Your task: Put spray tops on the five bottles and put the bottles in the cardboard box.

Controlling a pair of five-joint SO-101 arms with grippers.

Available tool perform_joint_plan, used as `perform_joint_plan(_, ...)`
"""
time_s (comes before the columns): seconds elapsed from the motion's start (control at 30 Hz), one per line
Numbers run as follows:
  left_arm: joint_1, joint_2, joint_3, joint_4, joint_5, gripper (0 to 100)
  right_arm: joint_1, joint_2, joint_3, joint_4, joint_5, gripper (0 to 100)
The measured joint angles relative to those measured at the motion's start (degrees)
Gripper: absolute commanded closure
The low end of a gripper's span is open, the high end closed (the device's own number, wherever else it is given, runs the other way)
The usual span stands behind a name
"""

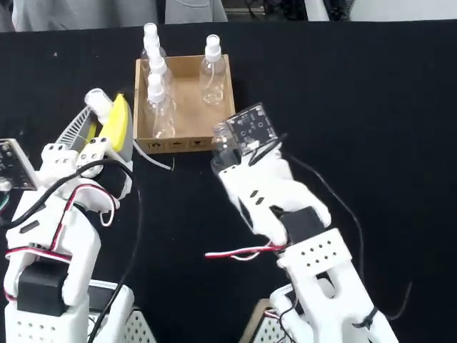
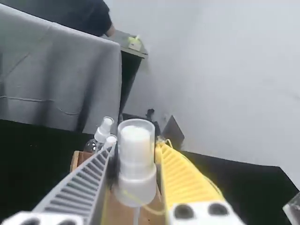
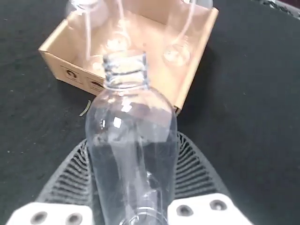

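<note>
Black counter (image 1: 371, 107): left fingers (image 2: 183, 173) clamp a spray top (image 2: 136, 159), right fingers (image 3: 192, 164) clamp a capless bottle (image 3: 131, 136) (beside the cardboard box (image 1: 178, 143)).

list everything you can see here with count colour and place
box: one, brown cardboard, far middle of the table
capped bottles: four, clear with white tops, in the box
open bottle: one, clear, no top, in the right gripper
spray top: one, white, in the left gripper
table: one, black
left gripper: one, grey and yellow fingers, left of the box
right gripper: one, grey fingers, in front of the box
</note>
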Motion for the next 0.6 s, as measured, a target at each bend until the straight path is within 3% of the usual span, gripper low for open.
perform_joint_plan(0.27,-6.3,0.0,0.0,-2.1,4.1,97,-3.7,0.0,1.4,-0.2,5.6,98.6)
perform_joint_plan(0.6,-6.7,0.0,0.0,-4.7,4.4,97,-6.9,-12.9,8.9,-0.4,7.6,98.6)
